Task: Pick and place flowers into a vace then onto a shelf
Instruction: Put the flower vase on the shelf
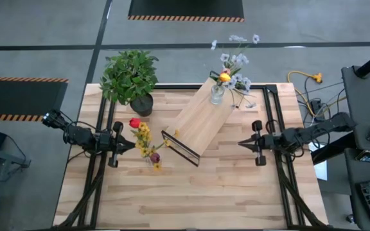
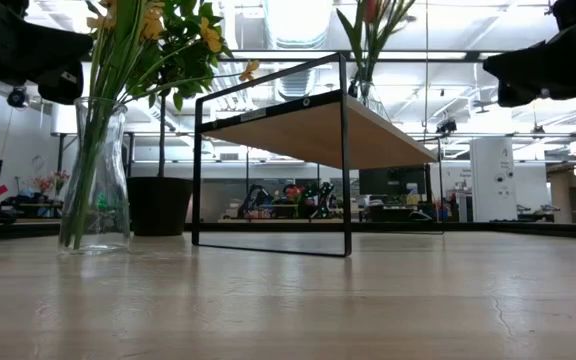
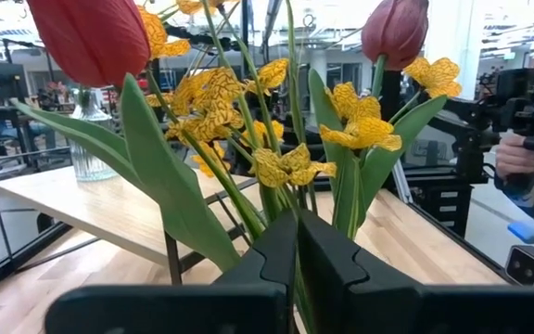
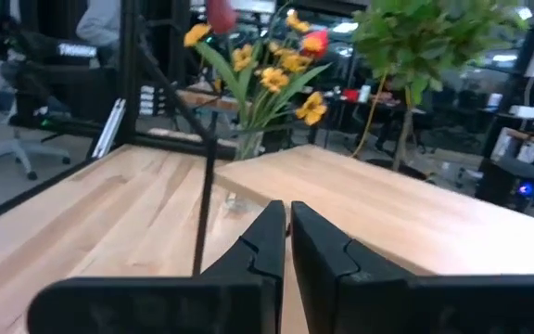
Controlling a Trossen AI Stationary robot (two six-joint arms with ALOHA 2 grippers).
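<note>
Bare planked worktop (image 1: 191,199) is seen along the near edge, with open room between the two arms. The left tool (image 1: 131,146) is clenched empty just left of a clear vase (image 2: 95,175) of tulips and yellow flowers (image 1: 144,138) standing on the worktop. The right tool (image 1: 241,144) is clenched on nothing, right of the shelf (image 1: 201,119) and apart from it. The shelf is set askew at mid-worktop; a second glass vase (image 1: 217,94) with white-bluish blossoms (image 1: 236,61) stands on its far end. A potted plant (image 1: 131,77) occupies the far left corner. Grey floor lies beyond.

Pale matt wooden shelf (image 1: 201,119), clear glass vase (image 2: 95,180)
</note>
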